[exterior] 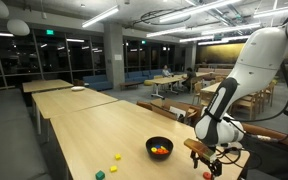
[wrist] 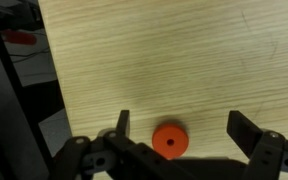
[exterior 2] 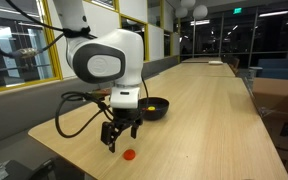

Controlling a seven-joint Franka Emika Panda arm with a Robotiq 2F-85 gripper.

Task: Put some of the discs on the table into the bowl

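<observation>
An orange-red disc [wrist: 169, 141] with a small centre hole lies on the pale wood table [wrist: 184, 50], between my open gripper's [wrist: 184, 130] two fingers and nearer one of them. Nothing is held. In both exterior views the gripper [exterior: 212, 160] [exterior 2: 119, 135] hovers just above the table near its edge, with the disc [exterior: 208, 176] [exterior 2: 129, 155] below it. The black bowl [exterior: 159, 147] [exterior 2: 154, 107] stands a short way off and holds red and yellow pieces. Two yellow cubes [exterior: 117, 156] and a green cube [exterior: 113, 170] lie on the table beyond the bowl.
The table edge [wrist: 54, 90] runs close beside the gripper, with dark floor past it. Similar long tables [exterior: 64, 92] stand farther back. One yellow cube [exterior: 100, 175] lies near the green cube. Black cables [exterior 2: 79, 110] hang from the arm.
</observation>
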